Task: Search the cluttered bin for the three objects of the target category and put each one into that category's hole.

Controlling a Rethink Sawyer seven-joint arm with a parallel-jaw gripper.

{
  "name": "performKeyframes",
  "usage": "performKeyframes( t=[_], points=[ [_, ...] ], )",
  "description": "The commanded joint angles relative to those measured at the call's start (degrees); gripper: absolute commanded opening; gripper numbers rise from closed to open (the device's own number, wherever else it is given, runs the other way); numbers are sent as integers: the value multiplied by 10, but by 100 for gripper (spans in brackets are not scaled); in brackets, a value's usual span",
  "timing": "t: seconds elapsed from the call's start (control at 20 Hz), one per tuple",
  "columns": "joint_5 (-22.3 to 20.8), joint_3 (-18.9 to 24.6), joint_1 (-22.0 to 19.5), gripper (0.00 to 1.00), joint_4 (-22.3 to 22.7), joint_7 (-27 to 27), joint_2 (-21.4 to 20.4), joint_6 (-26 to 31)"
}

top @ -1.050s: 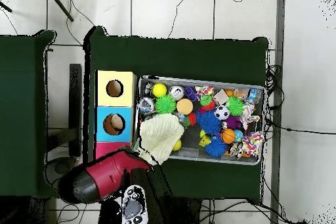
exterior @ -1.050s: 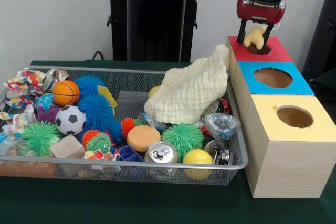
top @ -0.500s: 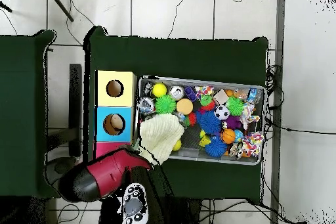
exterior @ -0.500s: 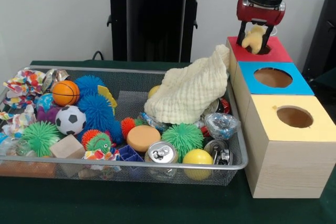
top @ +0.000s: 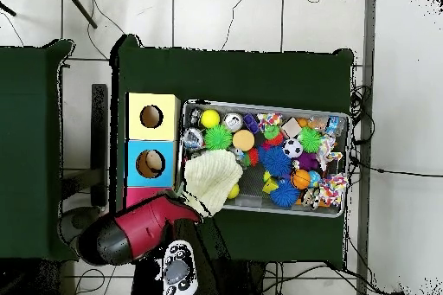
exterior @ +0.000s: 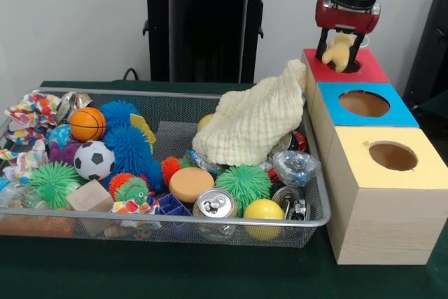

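Note:
My gripper (exterior: 340, 51) hangs over the hole of the red-topped box (exterior: 371, 68), at the far end of the row of boxes. It is shut on a small cream toy (exterior: 339, 47), whose lower end dips toward the hole. A large cream cloth (exterior: 252, 120) lies heaped at the right end of the wire bin (exterior: 140, 93), leaning on the red box's side. In the overhead view the red arm (top: 138, 231) covers the gripper and most of the red box (top: 138, 195).
A blue-topped box (exterior: 399, 110) and a yellow-topped box (exterior: 357, 152) stand in line with the red one. The bin holds several balls, spiky toys, cans (exterior: 215, 204), a wooden block (exterior: 89, 197) and patterned cloths (exterior: 31, 111).
The small cream toy has turned between the fingers and shifted a little over the red hole. The arm has barely moved.

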Motion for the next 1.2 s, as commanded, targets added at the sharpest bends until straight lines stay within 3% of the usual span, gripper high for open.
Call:
performKeyframes(
  t=[0.05, 0.5, 1.2],
  points=[
    [15, 40, -36, 100, -70, -40, -13, 53],
    [26, 50, -40, 100, -70, -43, -32, 80],
    [6, 35, -26, 100, -67, -23, -18, 50]
  ],
)
